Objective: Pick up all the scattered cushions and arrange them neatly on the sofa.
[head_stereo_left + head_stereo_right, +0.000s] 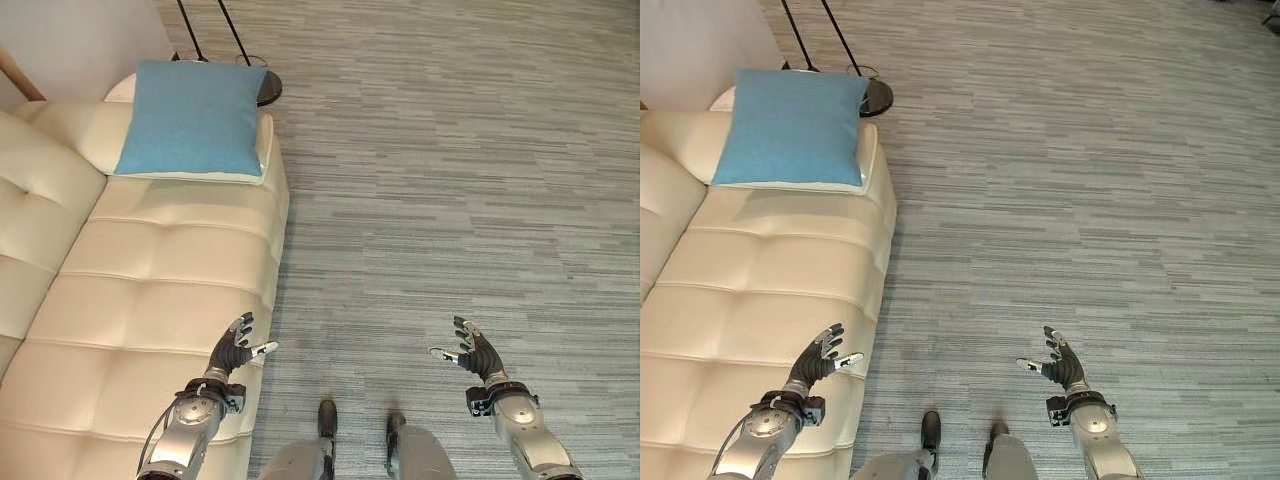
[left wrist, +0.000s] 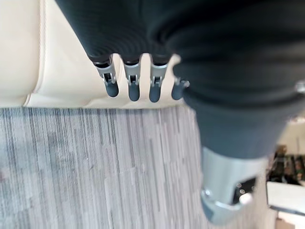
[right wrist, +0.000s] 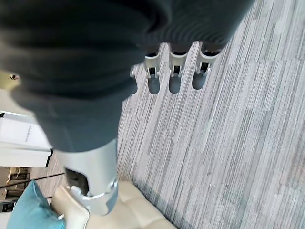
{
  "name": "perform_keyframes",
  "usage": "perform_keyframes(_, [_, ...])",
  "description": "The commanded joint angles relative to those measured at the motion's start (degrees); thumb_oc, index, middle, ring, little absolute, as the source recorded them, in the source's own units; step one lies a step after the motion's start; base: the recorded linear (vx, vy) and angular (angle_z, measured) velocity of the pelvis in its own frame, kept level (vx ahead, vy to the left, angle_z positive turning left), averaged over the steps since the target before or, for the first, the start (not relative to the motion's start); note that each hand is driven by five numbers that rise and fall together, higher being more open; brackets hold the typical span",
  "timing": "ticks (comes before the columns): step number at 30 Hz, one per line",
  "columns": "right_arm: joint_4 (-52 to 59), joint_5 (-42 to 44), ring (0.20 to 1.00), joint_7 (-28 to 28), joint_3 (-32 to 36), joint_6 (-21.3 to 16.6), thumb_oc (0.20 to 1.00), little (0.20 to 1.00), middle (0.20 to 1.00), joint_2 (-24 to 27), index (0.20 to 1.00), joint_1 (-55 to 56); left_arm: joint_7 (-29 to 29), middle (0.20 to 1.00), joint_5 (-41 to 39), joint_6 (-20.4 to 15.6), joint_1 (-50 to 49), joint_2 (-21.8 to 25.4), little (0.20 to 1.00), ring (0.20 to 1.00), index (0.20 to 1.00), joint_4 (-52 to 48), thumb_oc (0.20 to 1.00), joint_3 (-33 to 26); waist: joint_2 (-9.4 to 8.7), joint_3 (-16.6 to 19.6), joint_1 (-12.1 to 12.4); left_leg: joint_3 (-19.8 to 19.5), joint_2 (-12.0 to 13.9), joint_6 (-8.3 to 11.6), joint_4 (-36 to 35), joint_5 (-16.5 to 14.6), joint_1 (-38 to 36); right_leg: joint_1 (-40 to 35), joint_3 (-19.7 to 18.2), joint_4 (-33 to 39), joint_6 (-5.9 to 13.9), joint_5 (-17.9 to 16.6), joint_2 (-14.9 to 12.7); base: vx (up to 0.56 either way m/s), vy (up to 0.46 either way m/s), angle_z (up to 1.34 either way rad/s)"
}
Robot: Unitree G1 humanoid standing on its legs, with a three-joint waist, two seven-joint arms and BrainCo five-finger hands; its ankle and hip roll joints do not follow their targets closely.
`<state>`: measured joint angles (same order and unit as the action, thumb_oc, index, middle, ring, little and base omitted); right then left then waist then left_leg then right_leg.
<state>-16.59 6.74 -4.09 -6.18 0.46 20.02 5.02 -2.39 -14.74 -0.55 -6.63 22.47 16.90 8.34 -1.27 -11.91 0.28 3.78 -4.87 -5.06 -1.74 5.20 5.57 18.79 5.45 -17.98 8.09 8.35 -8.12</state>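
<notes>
A blue cushion (image 1: pixel 193 118) lies flat at the far end of the cream tufted sofa (image 1: pixel 150 290), against the cream armrest, whose edge peeks out beneath it. My left hand (image 1: pixel 232 350) hovers open over the sofa's front edge, holding nothing. My right hand (image 1: pixel 474 351) hangs open above the grey carpet, also empty. In the right wrist view a corner of the blue cushion (image 3: pixel 24 212) and the sofa (image 3: pixel 143 212) show beyond my right hand (image 3: pixel 174 71). The left wrist view looks past my left hand (image 2: pixel 133 78) at the sofa's edge (image 2: pixel 57 71).
A floor lamp's dark round base (image 1: pixel 268 88) and thin black legs stand on the carpet just past the sofa's far end. Striped grey carpet (image 1: pixel 450 200) stretches wide to the right of the sofa. A white wall (image 1: pixel 80 40) rises behind the sofa.
</notes>
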Motion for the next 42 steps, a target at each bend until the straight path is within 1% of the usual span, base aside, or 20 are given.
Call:
perform_keyframes(1, [0.22, 0.04, 1.0, -0.92, 0.28, -1.68, 1.0, 1.0, 1.0, 0.65, 1.0, -0.94, -0.25, 1.0, -0.17, -2.32, -0.2, -0.11, 1.0, 1.0, 1.0, -2.42, 1.0, -2.34, -0.52, -0.53, -1.47, -1.43, 3.23, 4.26, 2.32, -11.94, -4.28, -0.15, 6.67, 13.4, 0.48, -10.7, 2.71, 0.38, -0.18, -0.14])
perform_keyframes(7, [1.3, 1.34, 1.0, -0.46, 0.67, -2.01, 1.0, 1.0, 1.0, 0.73, 1.0, 0.9, 0.11, 1.0, -1.88, -2.1, -0.13, -2.24, 1.0, 1.0, 1.0, -1.78, 1.0, -1.51, -0.33, 1.31, -2.26, -1.22, 3.8, 5.58, 7.29, -17.29, -7.17, -4.41, 6.16, 13.9, -1.71, -10.19, 3.3, 0.29, -0.119, 0.22])
perform_keyframes(12, [1.58, 2.89, 1.0, -0.7, 1.47, -2.08, 1.0, 1.0, 1.0, 2.1, 1.0, 0.92, -0.23, 1.0, -4.36, -2.04, 0.19, -3.61, 1.0, 1.0, 1.0, -1.14, 1.0, -1.45, -0.49, 1.2, -1.64, -0.79, 4.99, 7.55, 25.63, -11.6, 1.28, -9.63, 6.43, 14.36, -4.48, -6.83, 3.66, 0.25, -0.134, 0.16])
perform_keyframes(14, [1.37, 3.13, 1.0, -0.7, 1.57, -2.09, 1.0, 1.0, 1.0, 2.26, 1.0, 0.85, -0.27, 1.0, -4.35, -1.96, 0.1, -3.6, 1.0, 1.0, 1.0, -1.06, 1.0, -1.55, -0.84, 1.13, -1.28, -0.5, 5.14, 7.26, 26.13, -12.08, 3.49, -10.49, 6.21, 14.59, -4.57, -6.17, 3.36, 0.2, -0.034, 0.05])
perform_keyframes(16, [1.05, 2.84, 1.0, -0.93, 1.99, -1.98, 1.0, 1.0, 1.0, 2.58, 1.0, 1.03, -0.27, 1.0, -4.07, -1.74, -0.43, -3.64, 1.0, 1.0, 1.0, -0.94, 1.0, -2.11, -1.39, 1.09, -0.49, -0.21, 5.43, 6.52, 22.58, -13.86, 5.7, -12.54, 5.69, 15.16, -4.18, -4.92, 3.02, 0.31, 0.005, -0.02])
perform_keyframes(17, [0.78, 2.62, 1.0, -1.01, 1.91, -1.76, 1.0, 1.0, 1.0, 2.67, 1.0, 0.99, -0.48, 1.0, -4.13, -1.56, -0.62, -3.71, 1.0, 1.0, 1.0, -0.85, 1.0, -2.2, -1.35, 1.15, -0.03, -0.52, 5.67, 6.59, 20.27, -12.7, 7.22, -13.35, 5.6, 15.43, -4.05, -4.45, 2.99, 0.4, 0.084, 0.0])
perform_keyframes(18, [0.52, 2.17, 1.0, -1.23, 1.83, -1.7, 1.0, 1.0, 1.0, 2.87, 1.0, 0.94, -0.74, 1.0, -4.38, -1.44, -1.04, -4.01, 1.0, 1.0, 1.0, -1.14, 1.0, -2.29, -0.57, 1.3, 0.76, -1.61, 6.62, 7.44, 13.27, -8.55, 7.98, -14.78, 5.27, 15.85, -3.87, -3.48, 3.71, 0.29, 0.075, 0.04])
perform_keyframes(19, [0.51, 2.17, 1.0, -1.23, 1.83, -1.71, 1.0, 1.0, 1.0, 2.9, 1.0, 0.96, -0.75, 1.0, -4.38, -1.43, -1.07, -4.03, 1.0, 1.0, 1.0, -1.16, 1.0, -2.28, -0.63, 1.25, 0.73, -1.61, 6.54, 7.48, 12.64, -8.24, 7.57, -14.91, 5.28, 15.88, -3.89, -3.44, 3.64, 0.31, 0.105, -0.1])
perform_keyframes(21, [0.17, 1.84, 1.0, -1.87, 1.86, -1.77, 1.0, 1.0, 1.0, 3.2, 1.0, 0.97, -0.97, 1.0, -4.02, -1.51, -1.18, -4.07, 1.0, 1.0, 1.0, -1.46, 1.0, -2.25, 0.07, 1.1, 1.9, -2.19, 8.13, 8.5, 5.62, -2.49, 11.25, -17.7, 5.19, 16.97, -3.81, -2.0, 4.32, 0.25, 0.084, -0.11])
perform_keyframes(23, [-0.24, 1.4, 1.0, -2.13, 1.64, -1.62, 1.0, 1.0, 1.0, 3.02, 1.0, 1.06, -1.22, 1.0, -3.69, -1.63, -0.9, -3.85, 1.0, 1.0, 1.0, -1.61, 1.0, -2.26, 0.04, 0.82, 2.91, -2.53, 8.35, 9.2, 0.32, -0.32, 12.46, -19.83, 4.73, 17.53, -3.63, -0.98, 4.47, 0.33, 0.106, -0.11])
perform_keyframes(27, [-0.64, 0.47, 1.0, -1.89, 1.64, -1.3, 1.0, 1.0, 1.0, 2.73, 1.0, 1.37, -1.04, 1.0, -2.58, -2.06, -1.47, -3.51, 1.0, 1.0, 1.0, -2.3, 1.0, -2.76, 0.29, 1.6, 3.83, -2.08, 8.72, 9.8, -1.26, 1.22, 12.65, -22.45, 3.11, 18.16, -2.9, -0.22, 4.43, 0.36, 0.169, -0.17])
perform_keyframes(28, [-0.38, -0.6, 1.0, -1.57, 1.33, -1.19, 1.0, 1.0, 1.0, 2.39, 1.0, 1.33, -0.83, 1.0, -2.06, -2.17, -1.2, -2.9, 1.0, 1.0, 1.0, -2.34, 1.0, -2.43, 0.2, 2.46, 4.18, -2.93, 7.85, 9.12, 2.27, 1.83, 13.71, -23.92, 2.27, 17.77, -2.17, 0.41, 3.12, 0.25, 0.14, -0.31])
perform_keyframes(29, [-0.38, -0.6, 1.0, -1.57, 1.33, -1.19, 1.0, 1.0, 1.0, 2.39, 1.0, 1.33, -0.83, 1.0, -2.06, -2.17, -1.2, -2.9, 1.0, 1.0, 1.0, -2.34, 1.0, -2.43, 0.19, 2.48, 4.19, -2.92, 7.84, 9.11, 2.31, 1.8, 13.75, -23.89, 2.26, 17.76, -2.16, 0.42, 3.12, 0.49, 0.299, -0.33])
perform_keyframes(31, [-1.34, -2.29, 1.0, -0.44, 1.09, -1.14, 1.0, 1.0, 1.0, 1.7, 1.0, 1.38, 1.4, 1.0, -0.15, -1.9, -1.49, -0.77, 1.0, 1.0, 1.0, -2.8, 1.0, -1.1, -1.04, 3.41, 4.42, -2.68, 5.6, 6.59, 5.97, -1.15, 12.42, -22.86, 0.76, 10.17, -0.72, 0.79, 0.16, 0.46, 0.333, -0.26])
perform_keyframes(32, [-2.59, -3.14, 1.0, 0.11, 0.77, -0.48, 1.0, 1.0, 1.0, 1.19, 1.0, 0.72, 1.6, 1.0, 0.24, -1.66, -1.58, 0.32, 1.0, 1.0, 1.0, -2.73, 1.0, -1.03, -1.05, 3.15, 3.75, -2.21, 4.71, 4.83, 5.98, -3.07, 10.0, -18.79, -0.39, 0.47, 0.26, -2.96, -1.07, 0.28, 0.257, -0.16])
perform_keyframes(33, [-2.6, -3.14, 1.0, 0.11, 0.78, -0.48, 1.0, 1.0, 1.0, 1.2, 1.0, 0.68, 1.61, 1.0, 0.23, -1.66, -1.55, 0.31, 1.0, 1.0, 1.0, -2.73, 1.0, -1.03, -0.95, 3.27, 3.83, -2.18, 4.85, 4.83, 5.91, -2.93, 10.17, -18.56, -0.47, 0.51, 0.25, -3.14, -0.94, 0.33, 0.309, -0.24])
perform_keyframes(34, [-2.52, -3.37, 1.0, 0.14, 0.83, -0.35, 1.0, 1.0, 1.0, 0.79, 1.0, 0.85, 1.65, 1.0, 0.21, -1.57, -1.86, 0.82, 1.0, 1.0, 1.0, -2.98, 1.0, -0.87, -0.42, 3.0, 3.03, -1.49, 4.16, 3.46, 5.66, -4.54, 7.73, -15.73, -0.36, -6.26, 0.78, -7.6, -1.86, 0.16, 0.148, -0.07])
perform_keyframes(37, [-2.56, -3.2, 1.0, 0.11, 0.79, -0.38, 1.0, 1.0, 1.0, 0.02, 1.0, 1.48, 1.78, 1.0, 0.17, -1.29, -1.99, 0.77, 1.0, 1.0, 1.0, -3.15, 1.0, -0.28, 0.36, 2.75, 2.05, -1.64, 4.09, 2.54, 4.79, -5.7, 4.89, -11.38, -0.87, -11.31, -0.2, -9.44, -0.9, 0.24, 0.153, 0.13])
perform_keyframes(39, [-2.56, -3.16, 1.0, 0.08, 0.87, -0.34, 1.0, 1.0, 1.0, -0.09, 1.0, 1.63, 1.78, 1.0, 0.14, -1.35, -2.04, 0.69, 1.0, 1.0, 1.0, -3.33, 1.0, -0.23, 0.58, 2.49, 1.62, -1.62, 3.86, 2.27, 4.56, -6.23, 3.7, -10.12, -0.65, -11.86, -0.3, -9.0, -0.66, 0.24, 0.084, 0.15])
perform_keyframes(42, [-2.65, -2.62, 1.0, -0.29, 1.12, -0.48, 1.0, 1.0, 1.0, 0.11, 1.0, 1.05, 1.92, 1.0, -0.38, -1.29, -1.41, 0.61, 1.0, 1.0, 1.0, -3.71, 1.0, 0.4, 0.81, 1.53, -0.38, -2.31, 3.1, 2.64, 3.01, -8.72, -1.6, -4.68, 2.76, -0.27, -1.14, -6.22, 1.96, 0.45, 0.005, 0.19])
